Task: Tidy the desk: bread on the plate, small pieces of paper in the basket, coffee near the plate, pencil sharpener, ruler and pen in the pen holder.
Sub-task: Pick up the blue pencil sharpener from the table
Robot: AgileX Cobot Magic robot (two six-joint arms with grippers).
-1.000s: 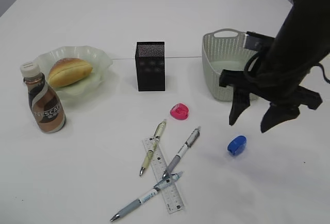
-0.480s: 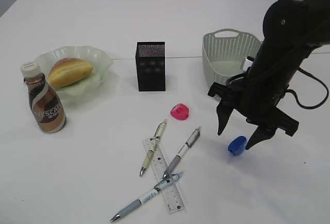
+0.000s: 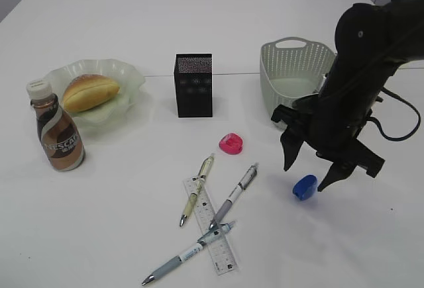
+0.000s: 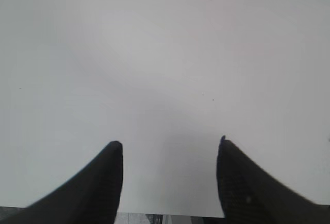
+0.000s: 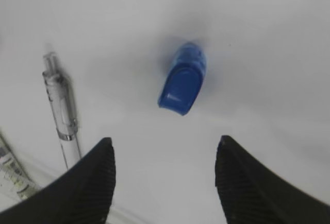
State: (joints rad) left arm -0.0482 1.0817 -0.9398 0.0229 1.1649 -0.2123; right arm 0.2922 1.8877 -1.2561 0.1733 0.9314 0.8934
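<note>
Blue pencil sharpener (image 3: 305,187) lies on the white worktop (image 3: 99,222) at the right, near side of the basket (image 3: 291,83), well apart from the pen holder (image 3: 193,85). The right pincer (image 3: 309,175) hangs just above it, released, jaws spread wide. From the wrist camera the sharpener (image 5: 183,84) sits ahead of the gap between the tips, long axis pointing away and slightly tilted, so a short push forward looks needed. The left pincer (image 4: 169,149), also released, sees only bare worktop and the base of the coffee bottle; the right arm is nearer.

Left gripper (image 4: 169,175) over bare white table (image 4: 165,69) — jaws wide apart, nothing between.
</note>
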